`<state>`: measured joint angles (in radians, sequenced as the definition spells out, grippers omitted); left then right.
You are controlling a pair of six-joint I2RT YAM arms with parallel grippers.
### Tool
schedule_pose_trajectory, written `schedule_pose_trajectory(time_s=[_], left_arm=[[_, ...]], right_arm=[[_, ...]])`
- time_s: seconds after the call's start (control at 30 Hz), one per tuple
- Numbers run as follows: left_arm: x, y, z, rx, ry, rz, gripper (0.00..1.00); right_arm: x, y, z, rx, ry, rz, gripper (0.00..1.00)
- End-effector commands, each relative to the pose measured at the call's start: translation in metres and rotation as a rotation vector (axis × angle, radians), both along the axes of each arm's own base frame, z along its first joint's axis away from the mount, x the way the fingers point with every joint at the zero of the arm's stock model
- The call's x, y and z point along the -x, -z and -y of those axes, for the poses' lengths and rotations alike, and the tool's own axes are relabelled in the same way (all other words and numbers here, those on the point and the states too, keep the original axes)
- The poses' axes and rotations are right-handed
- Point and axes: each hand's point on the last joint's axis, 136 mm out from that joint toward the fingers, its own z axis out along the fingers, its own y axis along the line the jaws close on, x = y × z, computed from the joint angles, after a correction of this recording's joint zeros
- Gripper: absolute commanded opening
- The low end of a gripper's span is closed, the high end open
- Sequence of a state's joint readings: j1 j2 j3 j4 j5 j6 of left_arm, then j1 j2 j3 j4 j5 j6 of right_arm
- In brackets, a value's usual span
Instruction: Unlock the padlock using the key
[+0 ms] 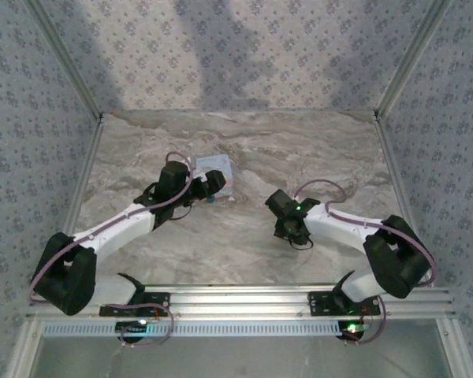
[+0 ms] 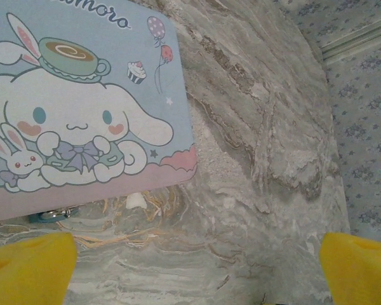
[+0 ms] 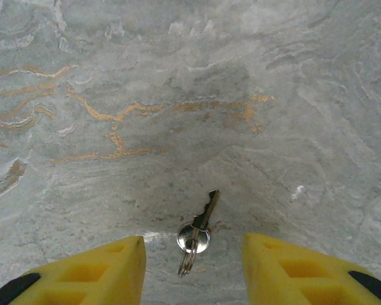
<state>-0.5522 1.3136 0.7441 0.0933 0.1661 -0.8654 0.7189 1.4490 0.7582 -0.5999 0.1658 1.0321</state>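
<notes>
On my left, my left gripper [image 2: 190, 279] is spread wide with nothing in it. From its wrist camera, its two yellow fingertips [image 2: 26, 268] sit far apart at the bottom corners, over the grey marbled stone table [image 2: 260, 159]. Just ahead of that hand lies a pastel blue-and-pink rectangular tin [image 2: 82, 95] with a white cartoon dog and bunnies on its lid. It lies flat on the table. The tiny padlock with the blue-teal body [image 2: 46, 216] shows as a small teal and silvery sliver right at the tin's pink edge, nearest my left fingertip. Most of it is hidden, and I cannot tell whether it lies under the tin or against it. From above, this hand sits right at the tin's near edge, left of the table's centre.

On my right, well apart from the tin, my right gripper [image 3: 193, 267] points down at bare table. Its yellow fingers [image 3: 95, 273] stand apart, one on each side of a small silvery key on a thin wire ring [image 3: 203, 219]. The key lies flat on the stone between them, its blade pointing away from me. Neither finger touches it, so this hand holds nothing.
</notes>
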Motion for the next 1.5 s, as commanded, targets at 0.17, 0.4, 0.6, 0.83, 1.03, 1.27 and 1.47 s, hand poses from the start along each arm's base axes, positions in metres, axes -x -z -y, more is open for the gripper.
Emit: schedule_pose_trajectory(time_s=[0.17, 0.4, 0.6, 0.83, 1.03, 1.27, 1.47], left_arm=[[-0.009, -0.015, 0.005, 0.012, -0.006, 0.035, 0.98], [-0.009, -0.016, 0.006, 0.014, -0.002, 0.034, 0.98], [-0.009, -0.015, 0.005, 0.010, -0.003, 0.034, 0.98], [-0.008, -0.017, 0.002, 0.000, -0.009, 0.030, 0.98], [-0.007, -0.026, 0.001, 0.059, 0.003, 0.024, 0.98], [0.000, -0.059, 0.014, 0.179, 0.104, 0.069, 0.97], [0.018, -0.110, 0.047, 0.272, 0.305, 0.184, 0.88]], right_arm=[[0.009, 0.011, 0.002, 0.011, 0.019, -0.046, 0.34], [0.011, 0.017, 0.001, -0.003, 0.025, -0.051, 0.25], [0.014, 0.020, 0.001, -0.008, 0.028, -0.057, 0.13], [0.015, 0.014, 0.005, -0.008, 0.011, -0.047, 0.00], [-0.001, -0.004, 0.006, -0.023, -0.060, 0.074, 0.00], [-0.045, -0.087, -0.017, -0.091, -0.316, 0.523, 0.00], [-0.055, -0.187, -0.041, -0.166, -0.544, 1.026, 0.00]])
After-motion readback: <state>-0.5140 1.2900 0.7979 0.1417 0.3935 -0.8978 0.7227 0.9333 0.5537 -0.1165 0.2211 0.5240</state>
